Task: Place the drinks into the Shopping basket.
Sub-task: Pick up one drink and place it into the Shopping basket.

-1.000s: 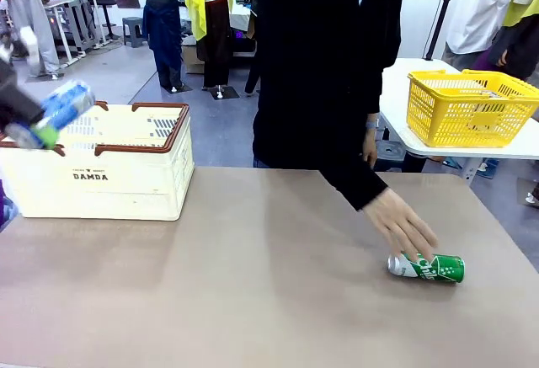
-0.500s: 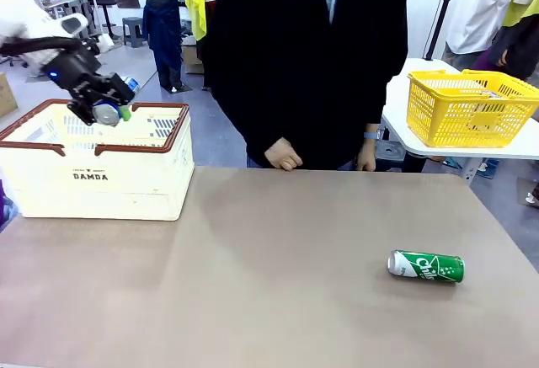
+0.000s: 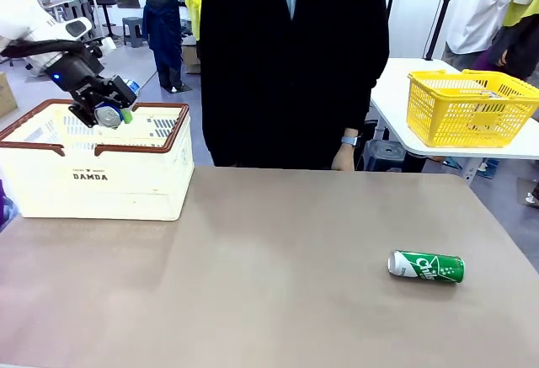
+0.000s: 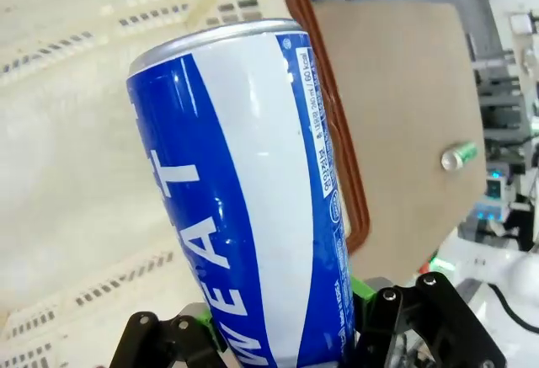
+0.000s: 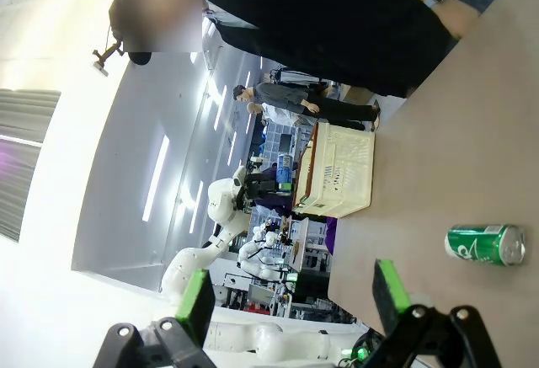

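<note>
Step in hand: 1st drink going in. L gripper [image 3: 109, 114] hangs over the open top of the Shopping basket [image 3: 101, 189], far-left on the table [image 3: 278, 250]. Its fingers are pinching the blue can [image 4: 244, 191] at one end, w/ a green pad on either side. The can's silver end faces the front cam.

In the L wrist view the cream slotted inside lies beyond the can, brown rim off to one side. So the can looks to be within the rim line; can't tell how high above the floor.

Next move, my guess: lower a bit, spread fingers, lift clear of the rim.

2nd drink, the green can [image 3: 426, 266], lies on its side near-right, well apart from the basket. R gripper [image 5: 290, 296]: fingers spread wide, nothing btwn them, green can apart from it. Prob. the next pick.
</note>
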{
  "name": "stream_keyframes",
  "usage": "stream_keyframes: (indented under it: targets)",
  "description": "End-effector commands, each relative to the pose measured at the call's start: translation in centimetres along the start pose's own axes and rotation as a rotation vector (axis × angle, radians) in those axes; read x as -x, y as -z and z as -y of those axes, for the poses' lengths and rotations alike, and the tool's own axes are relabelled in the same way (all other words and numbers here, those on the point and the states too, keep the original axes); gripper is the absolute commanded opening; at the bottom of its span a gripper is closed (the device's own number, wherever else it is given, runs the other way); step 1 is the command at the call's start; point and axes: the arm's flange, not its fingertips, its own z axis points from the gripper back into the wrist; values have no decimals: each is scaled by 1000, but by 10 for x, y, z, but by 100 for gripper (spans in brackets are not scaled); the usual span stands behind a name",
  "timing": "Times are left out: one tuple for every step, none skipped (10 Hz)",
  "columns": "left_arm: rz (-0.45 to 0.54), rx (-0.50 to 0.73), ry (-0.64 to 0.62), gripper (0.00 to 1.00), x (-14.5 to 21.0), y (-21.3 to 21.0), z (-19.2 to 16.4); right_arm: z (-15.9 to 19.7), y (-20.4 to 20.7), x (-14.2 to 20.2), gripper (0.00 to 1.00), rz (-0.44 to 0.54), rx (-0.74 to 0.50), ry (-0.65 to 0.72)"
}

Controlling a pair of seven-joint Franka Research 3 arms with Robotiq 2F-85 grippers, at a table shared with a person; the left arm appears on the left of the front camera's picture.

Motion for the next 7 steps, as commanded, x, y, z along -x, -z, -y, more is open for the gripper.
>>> stream_keyframes:
  targets:
    - [101,-95,-48,0,-18,27,-5,-1,0,1,100,-8,-1,-26]
    - [118,-151,-60,0,-24,41,-4,-1,0,1,100,-8,-1,-26]
    - [76,-177,-60,0,-27,54,-3,-1,0,1,100,-8,-1,-26]
    - [40,-196,-65,0,-26,64,-4,-1,0,1,100,-8,-1,-26]
    - [15,-218,-75,0,-24,72,-6,-1,0,1,100,-8,-1,-26]
    - [4,-232,-76,0,-23,76,-7,-1,0,1,100,-8,-1,-26]
    - [-29,-259,-90,0,-22,88,-11,-1,0,1,100,-8,-1,-26]
